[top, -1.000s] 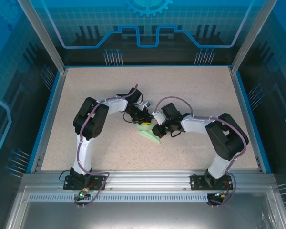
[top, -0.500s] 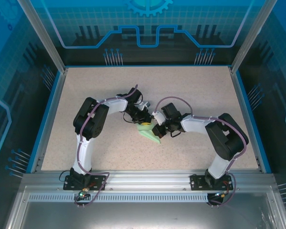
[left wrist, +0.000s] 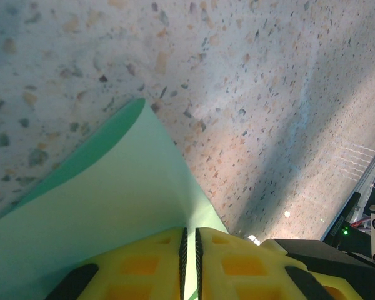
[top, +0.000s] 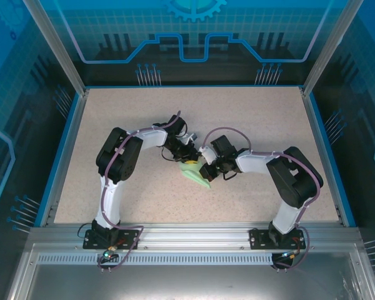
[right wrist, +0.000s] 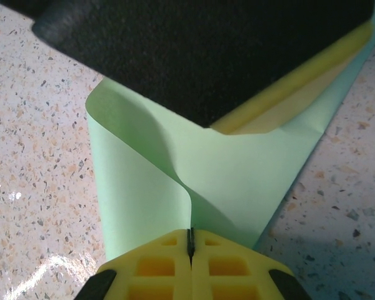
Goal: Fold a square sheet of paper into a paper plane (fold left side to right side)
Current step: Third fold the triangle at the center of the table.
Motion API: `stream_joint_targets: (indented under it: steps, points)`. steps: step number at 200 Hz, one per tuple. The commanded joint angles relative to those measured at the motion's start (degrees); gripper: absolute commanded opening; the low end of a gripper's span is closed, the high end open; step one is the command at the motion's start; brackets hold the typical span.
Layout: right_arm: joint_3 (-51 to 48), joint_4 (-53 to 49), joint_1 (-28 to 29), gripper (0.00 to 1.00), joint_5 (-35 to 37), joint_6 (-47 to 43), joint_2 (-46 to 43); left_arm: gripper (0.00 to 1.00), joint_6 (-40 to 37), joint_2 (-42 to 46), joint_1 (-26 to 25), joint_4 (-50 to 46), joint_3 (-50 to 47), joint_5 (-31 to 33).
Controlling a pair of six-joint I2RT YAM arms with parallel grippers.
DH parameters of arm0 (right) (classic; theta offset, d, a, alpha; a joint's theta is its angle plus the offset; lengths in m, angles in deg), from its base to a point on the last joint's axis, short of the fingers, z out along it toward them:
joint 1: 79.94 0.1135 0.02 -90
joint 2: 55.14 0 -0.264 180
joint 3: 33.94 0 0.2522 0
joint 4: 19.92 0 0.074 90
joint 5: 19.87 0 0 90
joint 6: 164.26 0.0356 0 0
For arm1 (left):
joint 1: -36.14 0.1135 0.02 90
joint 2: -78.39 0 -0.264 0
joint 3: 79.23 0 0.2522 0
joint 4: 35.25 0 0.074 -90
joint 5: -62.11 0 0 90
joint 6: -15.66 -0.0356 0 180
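Two arms stand bolted to the aluminium rail at the near edge: the left arm and the right arm. Both reach inward and meet near the middle of the speckled bench.

Between them lies one sheet of paper, pale mint green. From above only a small pointed patch of it shows, because the two wrists cover the rest. It sits at the bench's centre, with its near tip pointing towards the rail.

The right end effector is clamped on the sheet. In its wrist view the two yellow fingers meet with no gap, and the paper is pinched into a crease right at their tips. From there the sheet fans outward in two curled flaps. Its far part is hidden under the dark body and yellow pad of the other end effector.

The left end effector also grips the sheet. Its two yellow fingers stand almost together, with the paper's edge running into the thin slit between them. In that view the sheet is cut off at the left and bottom edges, and one rounded flap lifts off the bench.

Beyond the arms the bench runs back to a blue patterned wall.
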Motion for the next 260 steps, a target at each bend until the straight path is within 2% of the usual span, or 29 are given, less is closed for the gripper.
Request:
stream_joint_targets:
  steps: [1,124,260]
  points:
    - [1.1,-1.3,-0.3,0.00,1.5,0.1,-2.1,0.15,-2.0,-1.7,-0.9,-2.4,-1.9,1.6]
    - [3.2,-2.8,0.4,0.00,2.3,-0.4,2.9,0.15,-1.9,-1.7,-1.0,-2.4,-1.8,1.5]
    - [-1.4,0.0,2.0,0.00,-0.2,1.5,-2.5,0.18,-2.1,-1.5,-1.0,-3.1,-0.8,1.9]
